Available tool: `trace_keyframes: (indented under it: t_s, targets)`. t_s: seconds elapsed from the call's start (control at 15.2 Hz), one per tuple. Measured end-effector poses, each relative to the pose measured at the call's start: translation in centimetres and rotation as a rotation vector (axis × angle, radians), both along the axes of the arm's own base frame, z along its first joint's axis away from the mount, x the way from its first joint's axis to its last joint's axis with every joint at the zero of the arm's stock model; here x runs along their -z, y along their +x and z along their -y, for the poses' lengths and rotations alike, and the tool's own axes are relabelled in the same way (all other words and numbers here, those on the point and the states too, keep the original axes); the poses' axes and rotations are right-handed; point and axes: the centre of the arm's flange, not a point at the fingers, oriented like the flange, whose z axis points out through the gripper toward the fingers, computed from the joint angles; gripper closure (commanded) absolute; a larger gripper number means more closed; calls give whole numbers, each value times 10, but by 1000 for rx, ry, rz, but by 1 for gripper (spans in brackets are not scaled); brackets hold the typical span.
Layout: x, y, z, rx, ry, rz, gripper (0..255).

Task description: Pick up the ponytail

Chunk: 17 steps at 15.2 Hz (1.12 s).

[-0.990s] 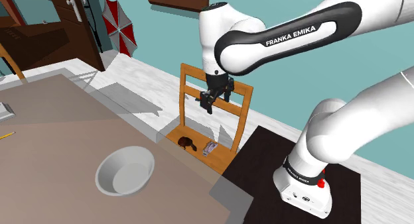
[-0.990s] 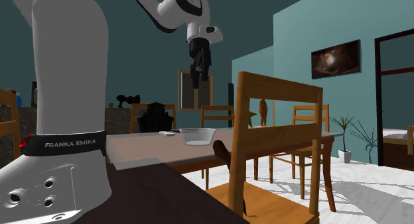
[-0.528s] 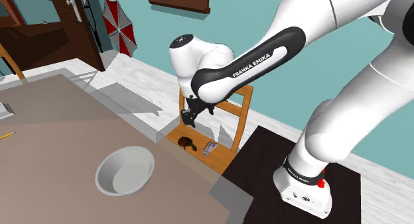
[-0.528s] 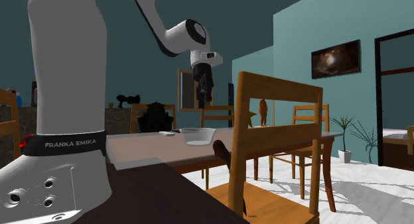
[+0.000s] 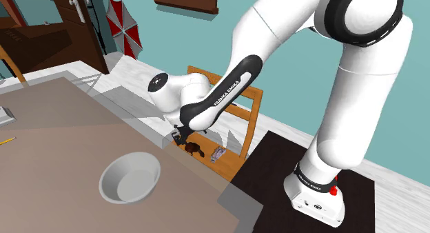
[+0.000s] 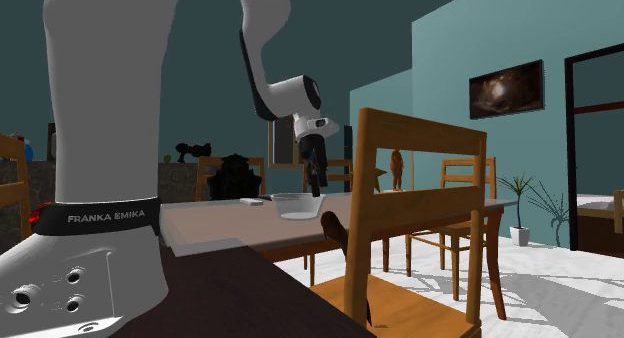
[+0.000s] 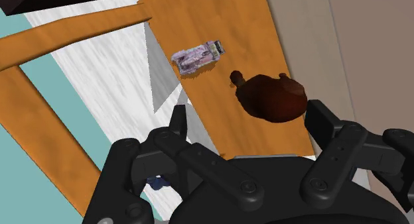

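Ponytail: a dark reddish-brown, glossy rounded lump with a short stub at one end, just below centre of the shoulder view. It stands upright on the orange chair seat. My wrist view has it near the seat's table-side edge, apart from a small pinkish-grey object.

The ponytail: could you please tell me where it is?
In the shoulder view, the brown ponytail stands on the wooden chair seat, between the table edge and a small pale object.
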Motion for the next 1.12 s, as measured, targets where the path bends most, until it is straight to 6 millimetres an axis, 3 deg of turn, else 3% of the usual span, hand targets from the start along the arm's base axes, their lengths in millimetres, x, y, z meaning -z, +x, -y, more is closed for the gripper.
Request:
trace_keyframes:
  t_s: [0.26,0.79,0.86,1.12]
  targets:
    - [43,27,-15,41,-63,11,0]
    - [87,30,-15,48,-75,14,0]
    - [88,31,-15,48,-75,14,255]
    - [89,31,-16,48,-74,15,255]
